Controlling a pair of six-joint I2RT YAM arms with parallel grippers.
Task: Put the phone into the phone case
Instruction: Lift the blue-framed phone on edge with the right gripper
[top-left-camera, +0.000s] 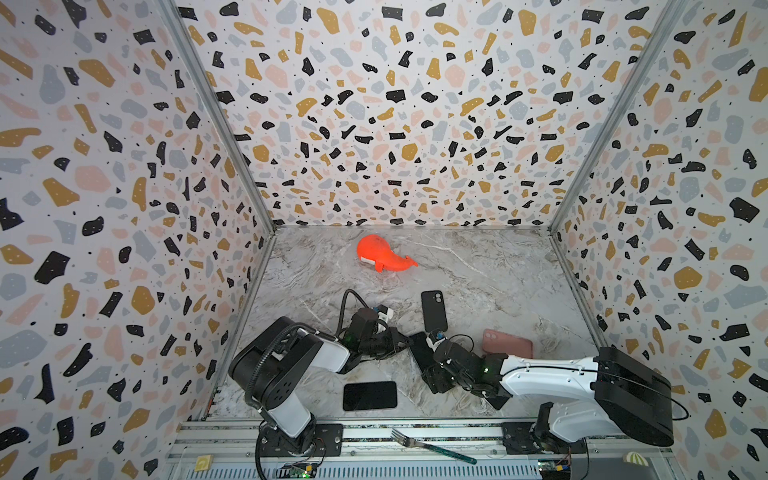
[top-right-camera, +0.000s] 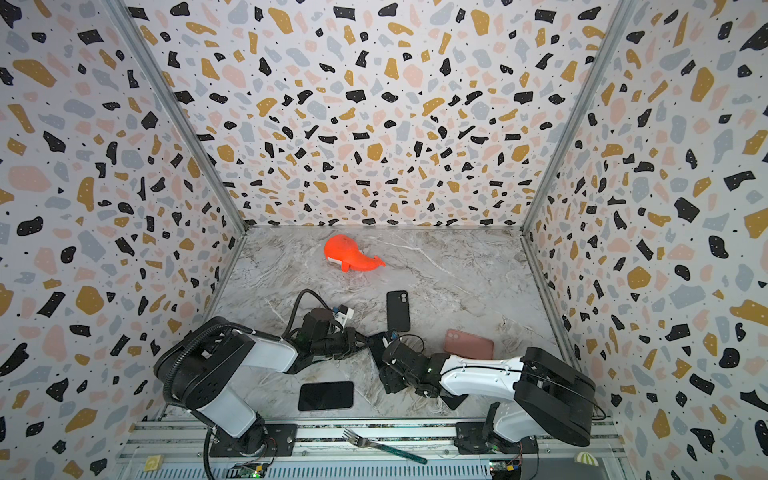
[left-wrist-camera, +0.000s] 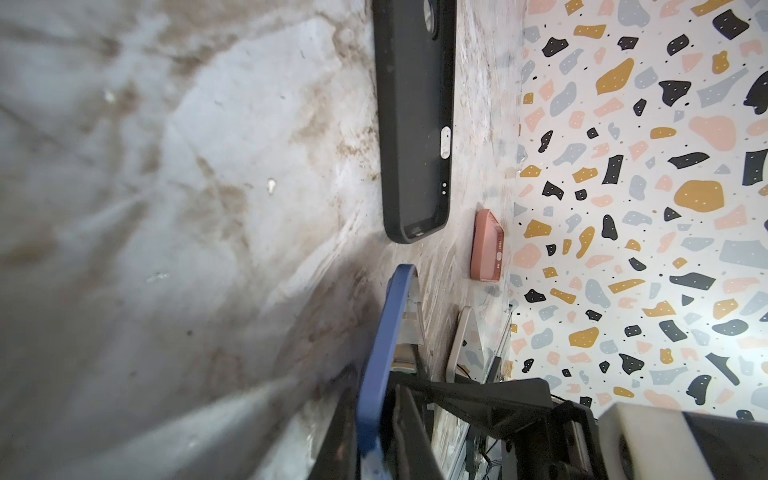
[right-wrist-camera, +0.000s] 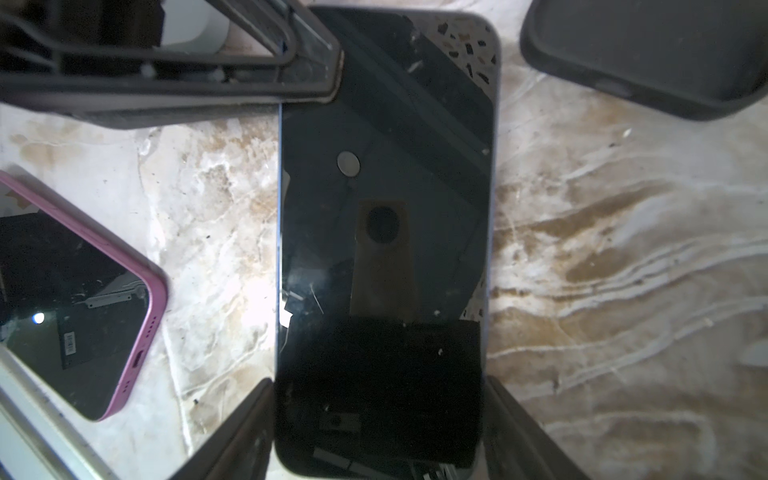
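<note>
Phone (right-wrist-camera: 384, 249), blue rim, dark screen up, sits over the marble table (top-left-camera: 498, 282) near the black phone case (top-left-camera: 434, 311), right gripper (right-wrist-camera: 380, 399) clamped across its long edges, left gripper (left-wrist-camera: 376, 382) pinching one corner.

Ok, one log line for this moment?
left gripper: shut on blue phone | right gripper: shut on blue phone | black case: lying apart, untouched | insertion: not started

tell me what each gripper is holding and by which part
Both hold the blue-edged phone: the right gripper clamps its long sides near one end, the left gripper pinches a corner at the opposite end.
</note>
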